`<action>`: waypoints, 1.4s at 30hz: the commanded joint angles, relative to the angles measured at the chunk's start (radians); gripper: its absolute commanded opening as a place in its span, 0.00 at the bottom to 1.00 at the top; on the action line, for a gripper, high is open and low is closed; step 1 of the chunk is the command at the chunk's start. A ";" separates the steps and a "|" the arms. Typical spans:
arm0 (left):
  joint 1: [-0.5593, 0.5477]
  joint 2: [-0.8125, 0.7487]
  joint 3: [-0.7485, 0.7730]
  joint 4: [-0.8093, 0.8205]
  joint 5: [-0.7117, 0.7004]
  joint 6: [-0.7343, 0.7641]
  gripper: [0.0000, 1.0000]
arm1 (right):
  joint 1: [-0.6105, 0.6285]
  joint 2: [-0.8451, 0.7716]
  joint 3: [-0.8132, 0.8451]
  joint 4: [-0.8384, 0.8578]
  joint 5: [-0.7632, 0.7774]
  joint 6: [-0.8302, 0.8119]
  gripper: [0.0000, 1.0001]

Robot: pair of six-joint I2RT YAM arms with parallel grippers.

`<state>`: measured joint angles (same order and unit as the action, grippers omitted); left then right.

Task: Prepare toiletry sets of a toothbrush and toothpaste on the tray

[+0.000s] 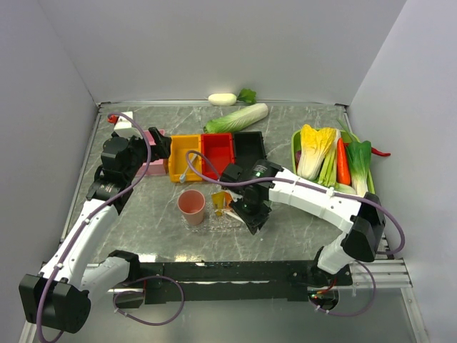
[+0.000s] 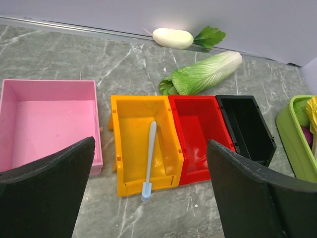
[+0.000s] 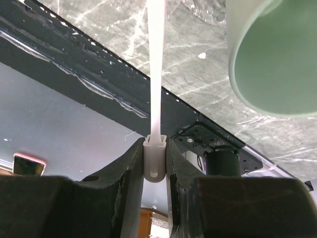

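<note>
My right gripper (image 3: 154,145) is shut on the thick end of a pale white toothbrush (image 3: 156,74), whose stick runs away from the jaws over the table's near edge. From above, this gripper (image 1: 252,220) hangs just right of the clear tray (image 1: 211,224), and the held brush's white stick points left from it. An orange toothpaste (image 1: 220,199) tube lies at the tray's far side. A second toothbrush (image 2: 150,148) lies lengthwise in the yellow bin (image 2: 130,148), one end poking over the bin's front lip. My left gripper (image 2: 151,198) is open, above the pink bin, left of that bin, and touches nothing.
A pink cup (image 1: 191,206) stands left of the tray, and a pale green cup (image 3: 275,54) is close to my right gripper. Pink (image 2: 47,121), red (image 2: 198,131) and black (image 2: 245,126) bins flank the yellow one. Cabbage (image 2: 208,72) and a white radish (image 2: 172,37) lie behind; a green vegetable tray (image 1: 296,153) sits right.
</note>
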<state>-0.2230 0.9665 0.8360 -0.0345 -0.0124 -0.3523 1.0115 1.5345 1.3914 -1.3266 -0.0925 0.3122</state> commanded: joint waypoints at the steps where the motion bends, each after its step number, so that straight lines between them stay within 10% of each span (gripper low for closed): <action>1: 0.004 -0.012 0.048 0.007 0.015 0.013 0.98 | -0.005 0.022 0.055 -0.100 0.020 -0.001 0.00; 30: 0.004 -0.015 0.054 0.001 0.038 0.007 0.99 | -0.010 0.144 0.123 -0.126 0.076 0.002 0.02; 42: 0.004 -0.009 0.054 -0.001 0.038 0.007 0.99 | -0.011 0.144 0.135 -0.120 0.077 0.005 0.23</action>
<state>-0.2230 0.9661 0.8425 -0.0360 0.0071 -0.3527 1.0103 1.6760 1.4738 -1.3304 -0.0406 0.3164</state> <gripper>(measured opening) 0.989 0.270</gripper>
